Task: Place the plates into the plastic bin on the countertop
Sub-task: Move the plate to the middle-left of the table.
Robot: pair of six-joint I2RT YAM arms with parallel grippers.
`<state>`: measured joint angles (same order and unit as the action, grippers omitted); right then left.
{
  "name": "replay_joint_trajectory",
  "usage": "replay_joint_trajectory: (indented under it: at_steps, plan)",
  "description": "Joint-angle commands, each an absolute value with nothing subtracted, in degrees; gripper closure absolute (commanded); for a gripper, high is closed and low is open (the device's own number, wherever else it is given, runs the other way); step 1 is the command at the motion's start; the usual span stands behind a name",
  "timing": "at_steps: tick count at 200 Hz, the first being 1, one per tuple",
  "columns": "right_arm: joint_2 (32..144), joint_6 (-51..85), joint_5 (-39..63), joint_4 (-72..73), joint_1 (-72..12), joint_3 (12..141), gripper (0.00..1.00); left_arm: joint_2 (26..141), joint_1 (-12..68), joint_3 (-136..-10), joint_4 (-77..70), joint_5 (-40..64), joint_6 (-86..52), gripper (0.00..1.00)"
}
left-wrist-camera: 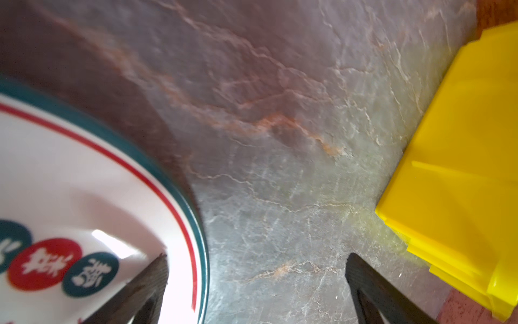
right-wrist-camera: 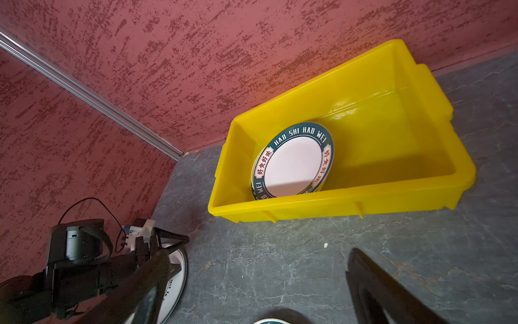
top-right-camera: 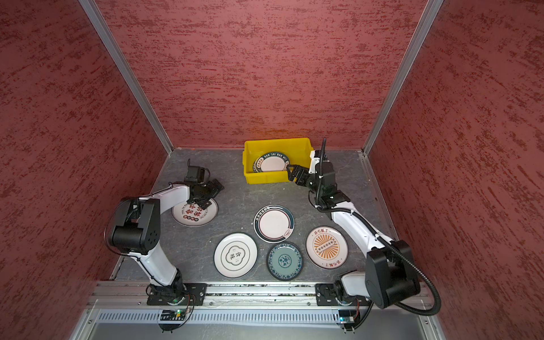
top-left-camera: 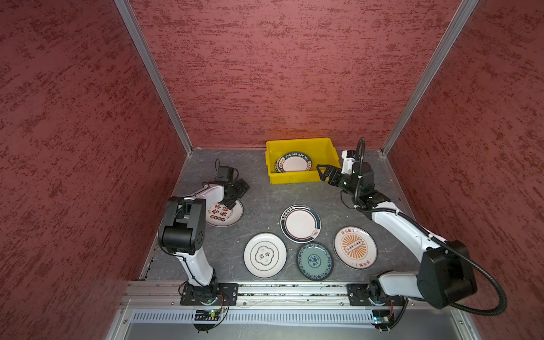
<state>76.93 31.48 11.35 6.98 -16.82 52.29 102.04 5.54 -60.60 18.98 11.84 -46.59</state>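
Red textured walls (top-left-camera: 265, 73), aluminium corner posts (top-left-camera: 154, 76)

1. The left arm (top-left-camera: 199, 265) rises from its base, folds sharply at the elbow and reaches forward, with the wrist bent downward.
2. The left gripper (top-left-camera: 240, 195) hangs low, its jaws spread wide and clamping nothing.
3. The right arm (top-left-camera: 403, 228) stretches further toward the back, its forearm sloping gently upward.
4. The right gripper (top-left-camera: 321, 173) points toward the robot's left, its jaws wide apart and empty.
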Motion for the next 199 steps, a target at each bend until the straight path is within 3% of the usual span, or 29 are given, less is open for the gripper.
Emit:
replay_joint_trajectory:
  at_steps: [1,58,125,199]
  plan:
    - [75.3,30.9,10.3,6.5,-16.8,51.2,0.01,104.9,6.1,-59.5,23.8,12.7,-43.4,0.01]
    - [73.0,32.6,17.3,9.0,-16.8,49.0,0.01,97.2,5.8,-57.6,27.5,6.3,-41.1,0.01]
    - [70.2,33.4,20.3,9.7,-16.8,46.9,0.01,90.4,4.2,-56.9,30.1,7.4,-41.0,0.01]
    - [66.1,32.9,27.5,10.6,-16.7,43.1,0.01,68.9,-5.5,-45.1,36.9,3.7,-47.2,0.01]
